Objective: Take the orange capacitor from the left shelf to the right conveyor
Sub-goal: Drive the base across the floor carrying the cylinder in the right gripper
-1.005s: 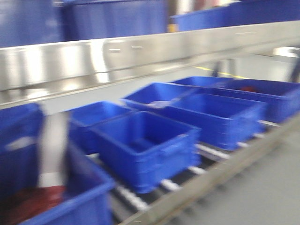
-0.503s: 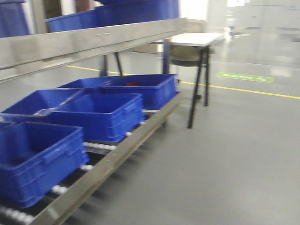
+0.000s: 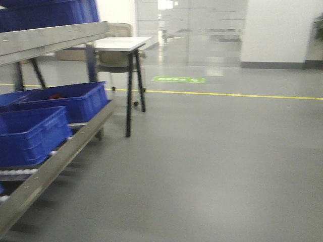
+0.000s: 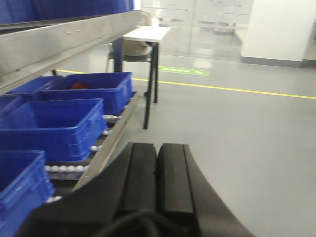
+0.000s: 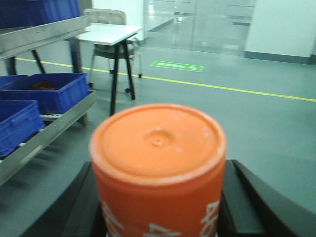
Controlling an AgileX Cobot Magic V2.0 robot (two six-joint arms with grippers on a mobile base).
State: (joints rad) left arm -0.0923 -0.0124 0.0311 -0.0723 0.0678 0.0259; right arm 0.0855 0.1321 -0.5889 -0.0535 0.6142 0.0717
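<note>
Rightward swung the view; left shelf (image 3: 50, 38) lay left of the right end effector (image 5: 160, 202) pinching the orange capacitor (image 5: 158, 158) mid-carry; next needed: sighting the conveyor.

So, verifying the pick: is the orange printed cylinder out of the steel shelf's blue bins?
Out: the orange cylinder sits between black fingers of the right gripper, clear of the blue bins.

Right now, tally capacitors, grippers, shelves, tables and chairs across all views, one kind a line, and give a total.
orange capacitor: 1
grippers: 2 (left gripper shut on nothing, right gripper shut on the capacitor)
steel shelf: 1
white table: 1
chair: 1
Total: 6
</note>
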